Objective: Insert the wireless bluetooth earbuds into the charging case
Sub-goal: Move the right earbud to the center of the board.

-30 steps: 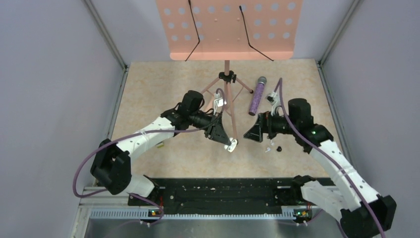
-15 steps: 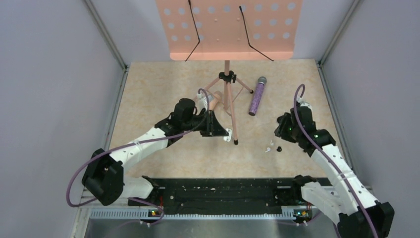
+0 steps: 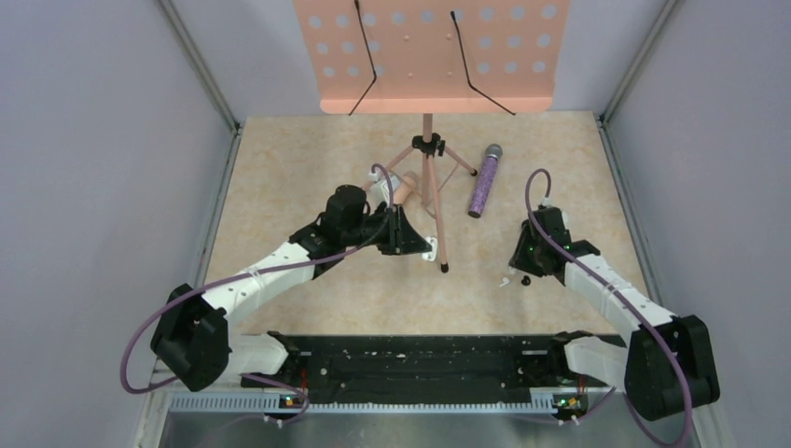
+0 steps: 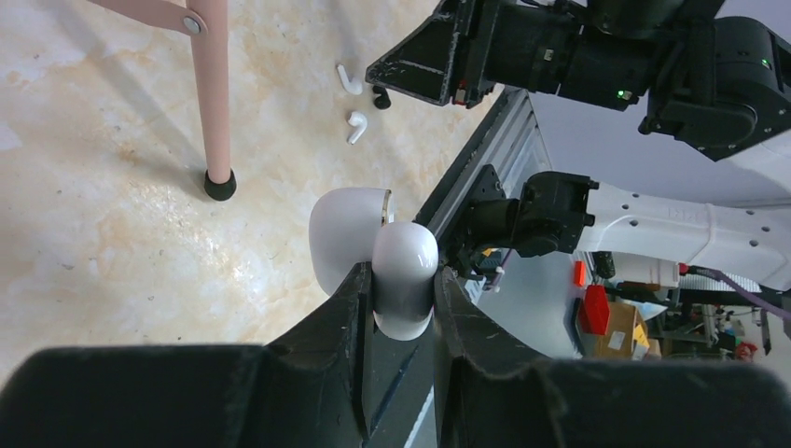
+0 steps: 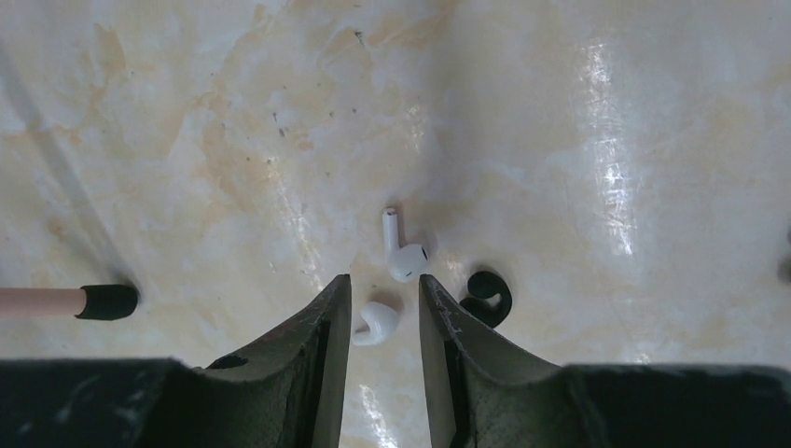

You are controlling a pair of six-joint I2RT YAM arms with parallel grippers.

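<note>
- Got the left gripper (image 4: 399,275) squeezed shut on the white case (image 4: 347,229), lid popped open, near the pink stand's foot (image 4: 220,186).
- Got the right gripper (image 5: 383,282) down low over the table (image 5: 187,112), jaws just a narrow gap apart, not clamped on anything.
- Seen through that gap, on the table beyond the fingers: one bud (image 5: 376,324). Neither finger touches it.
- Just past the tips: second bud (image 5: 404,254), stem pointing away. Both flat on the table.
- Right next to the buds: small black curly bit (image 5: 485,297).
- Both buds well apart from the case.
- Further back by the stand: purple mic (image 3: 485,179).
</note>
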